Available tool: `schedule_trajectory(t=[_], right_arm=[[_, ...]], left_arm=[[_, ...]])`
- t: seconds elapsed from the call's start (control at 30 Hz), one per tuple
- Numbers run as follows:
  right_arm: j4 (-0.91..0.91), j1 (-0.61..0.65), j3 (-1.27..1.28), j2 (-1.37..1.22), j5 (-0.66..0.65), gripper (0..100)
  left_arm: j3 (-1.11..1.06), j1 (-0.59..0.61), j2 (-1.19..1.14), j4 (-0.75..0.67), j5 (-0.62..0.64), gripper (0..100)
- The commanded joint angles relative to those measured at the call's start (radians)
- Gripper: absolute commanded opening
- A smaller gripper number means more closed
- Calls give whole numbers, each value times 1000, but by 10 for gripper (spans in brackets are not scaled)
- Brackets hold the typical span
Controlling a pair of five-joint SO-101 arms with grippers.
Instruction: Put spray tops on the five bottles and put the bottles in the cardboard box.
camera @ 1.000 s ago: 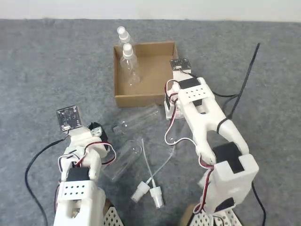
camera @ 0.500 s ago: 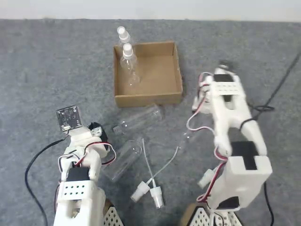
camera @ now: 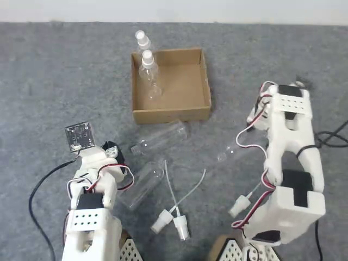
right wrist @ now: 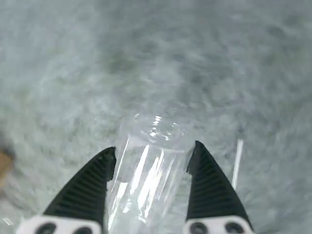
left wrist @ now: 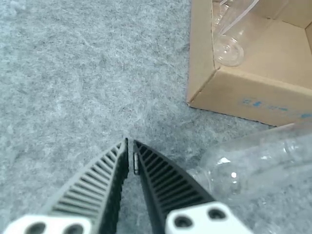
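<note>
The cardboard box (camera: 205, 81) stands at the back centre with two capped bottles (camera: 150, 73) inside. Two uncapped clear bottles (camera: 160, 137) (camera: 142, 184) lie in front of the box. Two spray tops (camera: 162, 222) (camera: 182, 227) with long tubes lie near the front, a third (camera: 239, 206) beside the right arm (camera: 288, 125). My right gripper (right wrist: 151, 148) is shut on a clear bottle (right wrist: 148, 170), which pokes out at the arm's left (camera: 232, 151). My left gripper (left wrist: 129, 143) is shut and empty, above the carpet near the box corner (left wrist: 202, 92).
Grey carpet covers the whole work area. Black cables trail beside both arms' bases. Open carpet lies left of the box and at the far right.
The right arm has swung from the box's right edge out to the right and closed on the clear bottle. The left arm has not moved.
</note>
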State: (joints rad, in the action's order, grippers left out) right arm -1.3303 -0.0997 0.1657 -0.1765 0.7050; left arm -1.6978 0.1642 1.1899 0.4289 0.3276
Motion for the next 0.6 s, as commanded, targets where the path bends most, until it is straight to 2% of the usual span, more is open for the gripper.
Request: schedule_trajectory(t=[0.0, 0.13, 0.23, 0.3, 0.43, 0.5, 0.57], right_arm=[[-16, -19, -41, 61, 233, 6], [-12, -18, -41, 30, 339, 10], [-4, -18, -46, 7, 351, 17], [5, -16, -48, -7, 356, 71], [7, -5, -48, -24, 358, 260], [4, 10, -48, -19, 358, 287], [4, 16, -54, -16, 354, 271]], left_arm=[[19, -5, 15, -5, -9, 12], [19, -5, 15, -5, -9, 12], [19, -5, 15, -5, -9, 12], [19, -5, 15, -5, -9, 12], [19, -5, 15, -5, -9, 12], [19, -5, 15, -5, -9, 12], [19, -5, 15, -5, -9, 12]])
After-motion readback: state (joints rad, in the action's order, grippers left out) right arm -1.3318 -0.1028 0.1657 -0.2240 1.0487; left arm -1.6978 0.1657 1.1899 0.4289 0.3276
